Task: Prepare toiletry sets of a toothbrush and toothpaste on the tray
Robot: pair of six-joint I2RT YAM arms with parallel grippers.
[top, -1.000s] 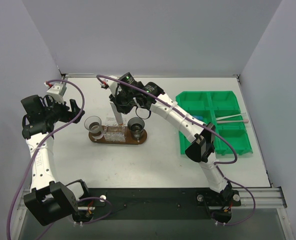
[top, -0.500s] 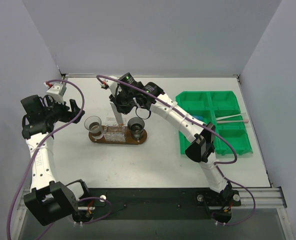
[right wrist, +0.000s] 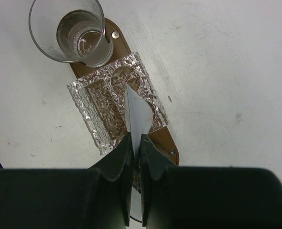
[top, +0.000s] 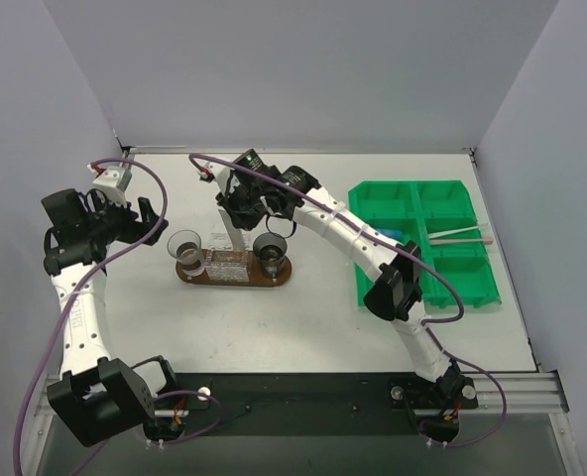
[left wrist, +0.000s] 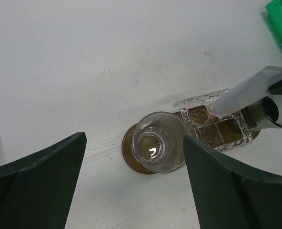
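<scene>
The right gripper [right wrist: 135,143] is clamped tight on a flat pale strip, probably the toothpaste [right wrist: 135,112] seen edge-on. Its tip is poised at the clear faceted holder [right wrist: 95,112] on the tray [right wrist: 168,143], with a glass cup [right wrist: 67,28] at nine o'clock. The tube is judged light, soft and slick, and is best pinched across its flat crimped end. The left gripper [left wrist: 134,143] is spread wide, nothing held. The toothbrush [top: 460,236] is seen across the green bin [top: 393,198], at three o'clock of the tray.
</scene>
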